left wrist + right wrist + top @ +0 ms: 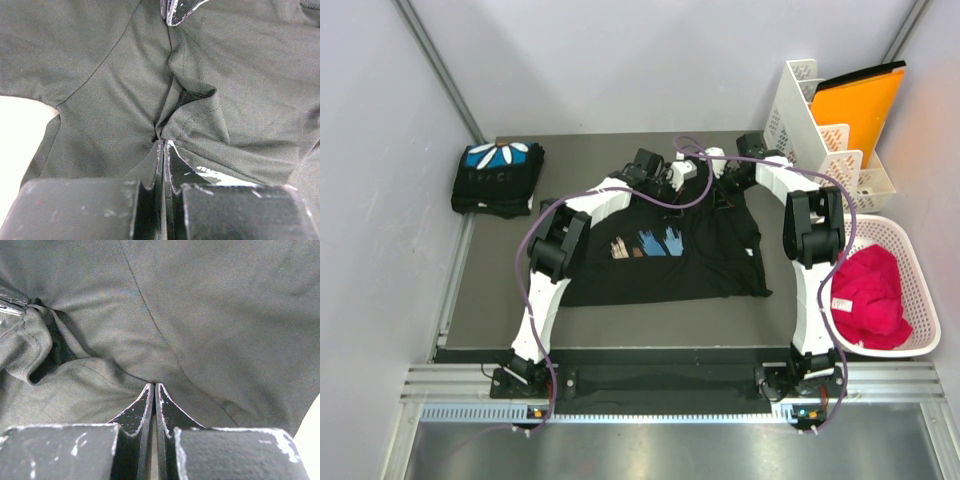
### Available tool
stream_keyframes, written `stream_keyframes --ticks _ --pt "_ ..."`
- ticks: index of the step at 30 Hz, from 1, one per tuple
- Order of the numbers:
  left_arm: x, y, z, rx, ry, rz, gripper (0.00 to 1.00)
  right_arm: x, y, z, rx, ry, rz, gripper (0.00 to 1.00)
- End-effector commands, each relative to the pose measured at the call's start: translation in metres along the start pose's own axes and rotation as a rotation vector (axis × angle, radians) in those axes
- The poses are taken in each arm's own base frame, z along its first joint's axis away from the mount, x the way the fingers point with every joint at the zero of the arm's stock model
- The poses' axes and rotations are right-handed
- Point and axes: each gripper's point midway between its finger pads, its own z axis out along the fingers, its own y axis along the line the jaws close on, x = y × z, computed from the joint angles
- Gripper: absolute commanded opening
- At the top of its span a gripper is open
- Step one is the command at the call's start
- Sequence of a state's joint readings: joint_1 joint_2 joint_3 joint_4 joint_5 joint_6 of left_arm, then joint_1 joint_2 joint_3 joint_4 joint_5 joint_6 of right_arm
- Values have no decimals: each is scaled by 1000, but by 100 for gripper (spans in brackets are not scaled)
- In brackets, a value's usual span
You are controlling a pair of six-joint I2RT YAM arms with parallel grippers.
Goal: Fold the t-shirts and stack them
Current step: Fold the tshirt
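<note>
Two pinches: left gripper point(163, 145) and right gripper point(153, 387) clamp the spread t-shirt point(670, 272), its far edge hidden beneath them.

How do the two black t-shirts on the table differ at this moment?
The folded shirt is a compact bundle at the far left corner; the spread shirt lies open mid-table. The folded shirt's print is blue with white petals; the spread shirt's is blue and tan strokes. The folded shirt lies untouched; the left gripper and right gripper pinch the spread shirt, jaws shut. Both are black.
</note>
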State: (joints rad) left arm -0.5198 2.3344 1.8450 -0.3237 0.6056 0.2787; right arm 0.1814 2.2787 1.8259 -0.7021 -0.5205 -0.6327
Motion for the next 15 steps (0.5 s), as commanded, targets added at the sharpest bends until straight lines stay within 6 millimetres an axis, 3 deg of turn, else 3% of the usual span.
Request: stream_keyframes --ticks 1,3,6,9,11,12,13,15 --pt "-51 -14 -24 21 -97 70 0 -25 0 -15 46 -49 -60 0" --pt "-50 -14 -25 16 -92 70 7 -25 0 -15 46 -49 -60 0" --pt "-47 -13 -24 10 -81 78 28 -24 1 -16 44 -49 -59 0" --pt "-44 -11 -24 6 -74 85 32 -26 2 -17 46 -50 -63 1" --pt "-42 -13 -23 13 -70 84 32 -25 2 -17 46 -50 -64 1" --pt "-43 -14 -23 17 -73 83 28 -26 1 -17 48 -50 -64 0" --pt "-45 -13 -24 14 -77 87 17 -26 2 -17 46 -49 -65 0" --pt "-45 -14 -22 16 -78 85 13 -26 3 -17 46 -48 -67 0"
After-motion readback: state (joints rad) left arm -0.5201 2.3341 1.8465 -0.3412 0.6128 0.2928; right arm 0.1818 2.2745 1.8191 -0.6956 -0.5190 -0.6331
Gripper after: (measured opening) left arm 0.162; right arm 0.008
